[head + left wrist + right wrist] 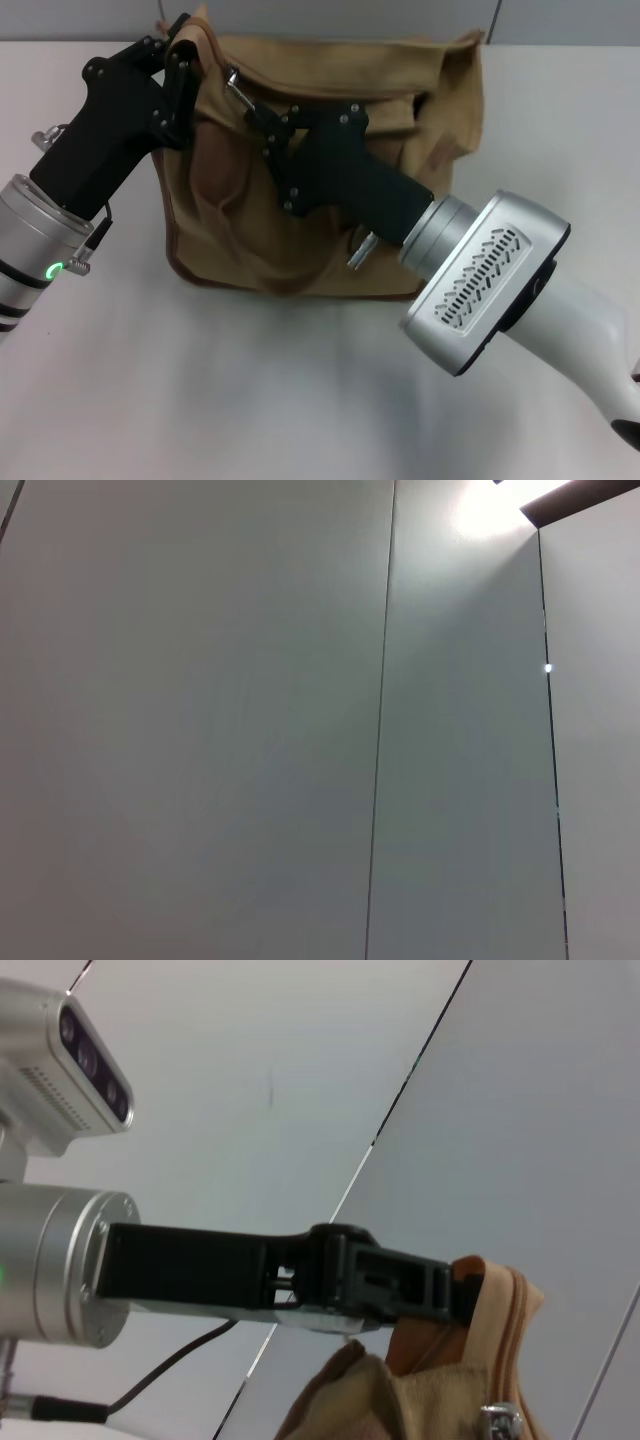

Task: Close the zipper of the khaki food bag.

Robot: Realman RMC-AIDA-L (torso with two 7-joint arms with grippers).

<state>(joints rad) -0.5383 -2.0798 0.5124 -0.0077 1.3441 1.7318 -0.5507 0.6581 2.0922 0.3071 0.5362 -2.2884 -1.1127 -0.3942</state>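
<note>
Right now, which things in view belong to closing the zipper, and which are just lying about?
Job:
khaki food bag
zipper
silver pull tab
left gripper, shut on the bag's left top corner
right gripper, shut on the pull tab

Lying about:
nothing but the white table it stands on

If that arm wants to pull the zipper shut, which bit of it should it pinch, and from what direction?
The small silver pull tab. It hangs down from the zipper along the top of the khaki food bag, so pinching its flat faces from the front looks best. The right gripper is pinching it; the left gripper grips the bag's end, apparently steadying it.
</note>
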